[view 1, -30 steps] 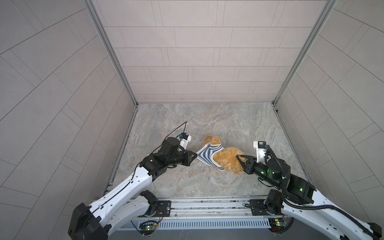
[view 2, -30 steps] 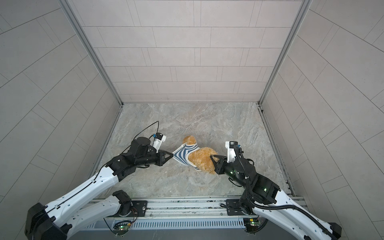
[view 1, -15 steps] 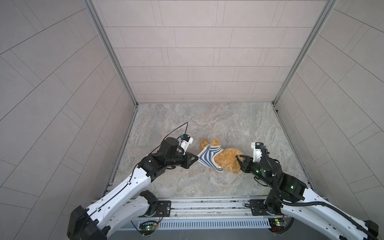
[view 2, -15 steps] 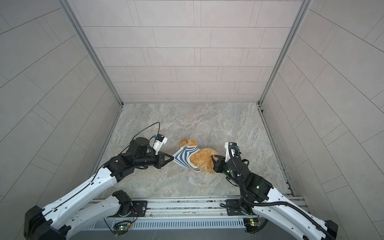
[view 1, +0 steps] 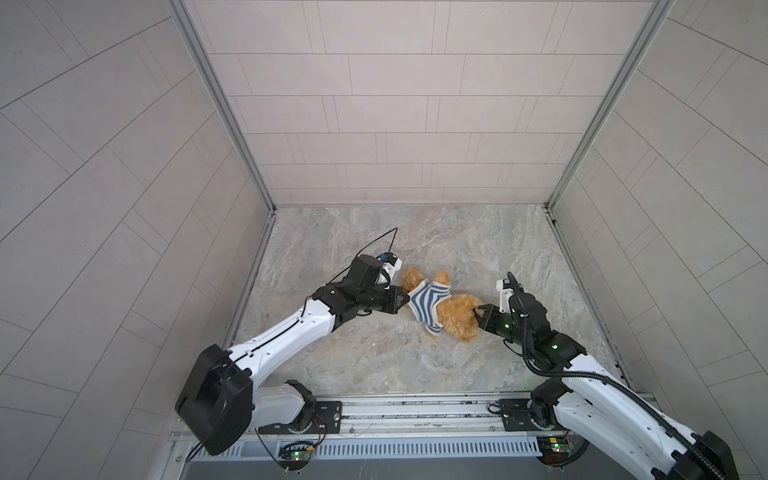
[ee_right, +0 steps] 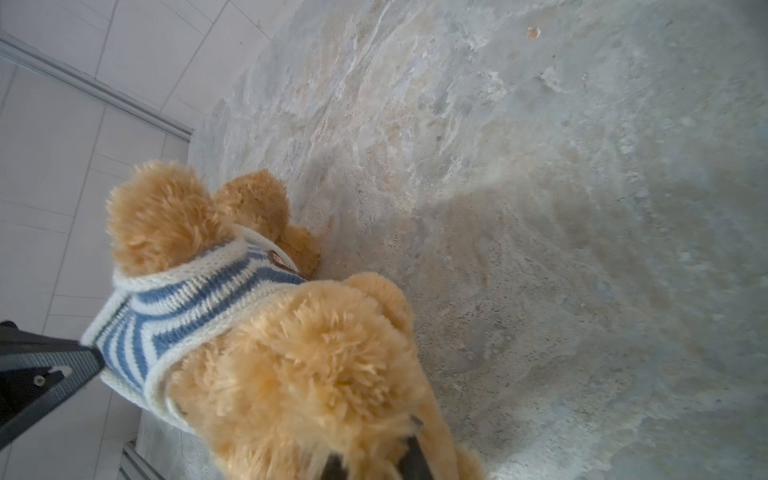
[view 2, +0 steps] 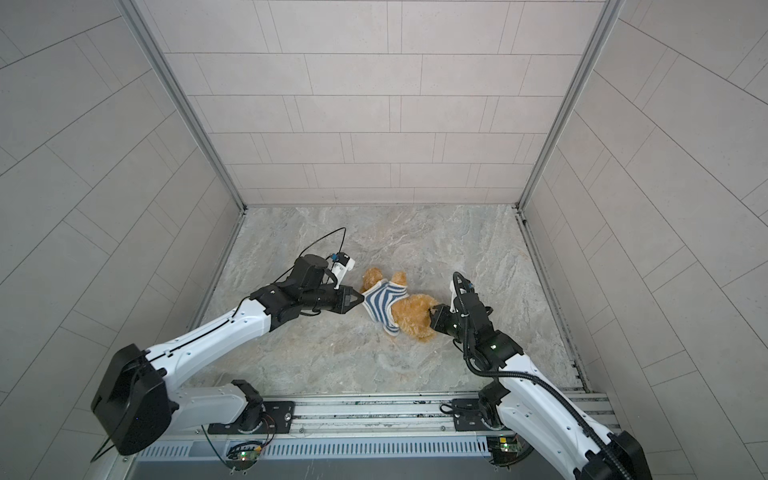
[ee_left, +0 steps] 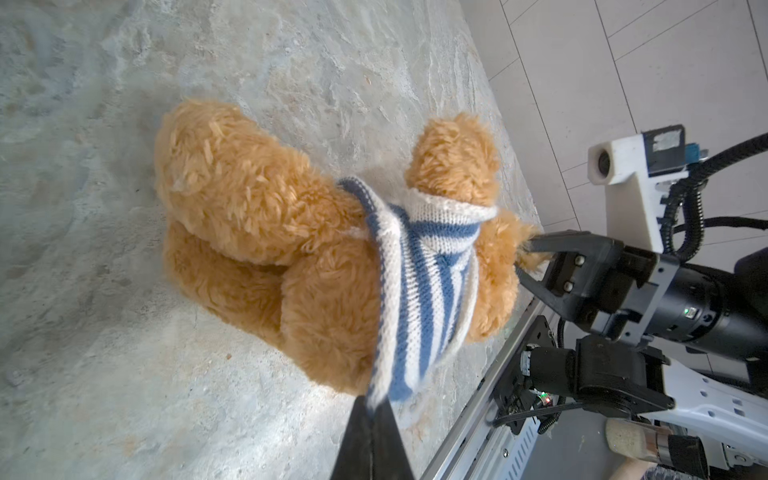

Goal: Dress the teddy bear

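Drawn a little toward the table's (view 1: 374,365) far edge since a second ago: left gripper (view 1: 402,300) and pinched hem together, with two furry limbs (view 1: 409,276) out past the knit now as then. Clamped fully shut on the edge of the blue-and-white striped sweater (view 1: 428,305), low over the table, probably to keep the knit taut and clear of the body for sliding further. Pulled into a point at that pinch, wrapped round the middle of the teddy bear (view 1: 457,322), not yet sitting square. Lying on its side about mid-table, well apart from every edge, bare fluffy end turned rightward. Laid crosswise between the two arms, seemingly to let one pull against the other. Planted at that bare end: right gripper (view 1: 478,314), fingertips sunk in the fur with a tuft between. Narrowly parted by the look of the left wrist view, yet impossible to tell whether pinching the tuft or letting go. Placed there most likely as an anchor, to stop the bear from being dragged along with the sweater. By all signs a tug-and-settle step, late in the dressing.
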Controlling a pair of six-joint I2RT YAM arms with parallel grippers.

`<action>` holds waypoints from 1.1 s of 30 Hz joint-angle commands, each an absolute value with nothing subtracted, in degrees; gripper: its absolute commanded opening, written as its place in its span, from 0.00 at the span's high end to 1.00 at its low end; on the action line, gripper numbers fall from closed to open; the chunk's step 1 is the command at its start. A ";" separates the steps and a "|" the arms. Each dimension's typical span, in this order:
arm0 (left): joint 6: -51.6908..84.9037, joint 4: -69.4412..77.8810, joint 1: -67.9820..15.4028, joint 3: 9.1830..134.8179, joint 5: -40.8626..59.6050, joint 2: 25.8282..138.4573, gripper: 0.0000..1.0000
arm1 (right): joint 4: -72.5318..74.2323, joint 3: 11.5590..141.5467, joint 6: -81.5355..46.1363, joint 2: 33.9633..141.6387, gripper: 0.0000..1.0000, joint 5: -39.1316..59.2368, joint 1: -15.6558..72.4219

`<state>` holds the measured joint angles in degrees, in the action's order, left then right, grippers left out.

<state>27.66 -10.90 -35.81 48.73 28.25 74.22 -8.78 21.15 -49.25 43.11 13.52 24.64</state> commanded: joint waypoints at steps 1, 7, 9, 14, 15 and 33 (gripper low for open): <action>29.19 -6.66 -35.77 49.91 26.89 76.70 1.00 | -10.10 21.28 -44.97 42.16 0.75 14.98 24.13; 30.94 -3.17 -36.24 50.56 26.59 80.76 1.00 | -24.38 25.83 -37.91 35.64 0.50 10.18 24.13; 30.89 -3.16 -36.54 51.67 26.54 82.24 1.00 | -27.66 27.22 -36.01 34.52 0.44 10.08 24.18; 31.24 -2.64 -37.60 55.00 26.58 86.12 1.00 | -32.99 30.68 -33.74 34.81 0.30 7.49 28.61; 31.45 -2.47 -37.87 55.68 26.54 86.83 1.00 | -33.22 31.14 -33.63 34.85 0.29 5.83 30.65; 31.75 -3.29 -40.47 56.44 24.56 88.46 1.00 | -12.46 30.16 -34.10 57.74 0.28 0.87 37.71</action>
